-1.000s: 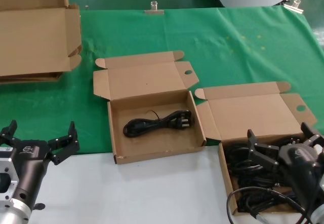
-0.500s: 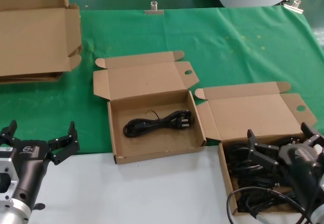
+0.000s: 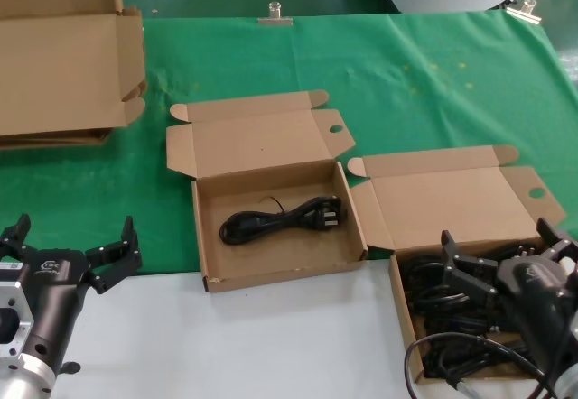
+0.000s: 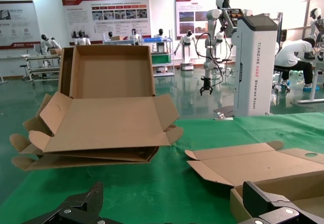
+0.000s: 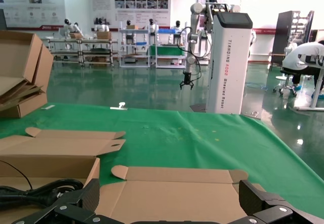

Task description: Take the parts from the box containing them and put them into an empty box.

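The box containing the parts (image 3: 402,304) lies open at the near right, its plain lid (image 3: 452,202) folded back, with several black power cords (image 3: 433,292) tangled inside. My right gripper (image 3: 497,241) hovers open just above those cords, holding nothing. In the middle, the box (image 3: 203,236), with a dark speck on its lid (image 3: 262,142), holds one looped cord (image 3: 284,218). In the right wrist view that cord (image 5: 40,189) shows beyond the open right gripper (image 5: 169,196). My left gripper (image 3: 72,236) waits open at the near left, over the cloth's front edge.
Open cardboard boxes (image 3: 63,74) are stacked at the back left, also showing in the left wrist view (image 4: 101,127). A metal clip (image 3: 275,15) pins the green cloth (image 3: 433,83) at the far edge. White tabletop (image 3: 271,345) runs along the front.
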You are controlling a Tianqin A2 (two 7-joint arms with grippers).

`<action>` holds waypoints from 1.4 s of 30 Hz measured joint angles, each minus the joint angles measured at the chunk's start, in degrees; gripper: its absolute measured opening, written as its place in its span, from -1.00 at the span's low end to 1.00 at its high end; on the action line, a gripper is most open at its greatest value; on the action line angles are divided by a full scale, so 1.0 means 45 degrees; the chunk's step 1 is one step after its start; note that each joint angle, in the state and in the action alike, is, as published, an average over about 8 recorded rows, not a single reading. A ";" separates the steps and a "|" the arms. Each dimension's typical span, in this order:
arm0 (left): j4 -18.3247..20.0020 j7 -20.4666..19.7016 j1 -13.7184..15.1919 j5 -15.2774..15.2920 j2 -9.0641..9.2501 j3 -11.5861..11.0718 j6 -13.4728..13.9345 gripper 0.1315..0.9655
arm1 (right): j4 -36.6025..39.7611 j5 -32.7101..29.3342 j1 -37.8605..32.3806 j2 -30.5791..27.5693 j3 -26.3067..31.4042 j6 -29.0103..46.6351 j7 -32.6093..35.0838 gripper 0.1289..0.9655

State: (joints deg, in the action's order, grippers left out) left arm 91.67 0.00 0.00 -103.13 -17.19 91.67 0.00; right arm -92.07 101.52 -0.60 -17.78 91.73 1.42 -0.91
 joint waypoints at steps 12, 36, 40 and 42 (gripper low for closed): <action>0.0000 0.0000 0.0000 0.0000 0.0000 0.0000 0.0000 1.00 | 0.0000 0.0000 0.0000 0.0000 0.0000 0.0000 0.0000 1.00; 0.0000 0.0000 0.0000 0.0000 0.0000 0.0000 0.0000 1.00 | 0.0000 0.0000 0.0000 0.0000 0.0000 0.0000 0.0000 1.00; 0.0000 0.0000 0.0000 0.0000 0.0000 0.0000 0.0000 1.00 | 0.0000 0.0000 0.0000 0.0000 0.0000 0.0000 0.0000 1.00; 0.0000 0.0000 0.0000 0.0000 0.0000 0.0000 0.0000 1.00 | 0.0000 0.0000 0.0000 0.0000 0.0000 0.0000 0.0000 1.00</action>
State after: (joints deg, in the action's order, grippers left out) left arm 91.67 0.00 0.00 -103.13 -17.19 91.67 0.00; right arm -92.07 101.52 -0.60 -17.78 91.73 1.42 -0.91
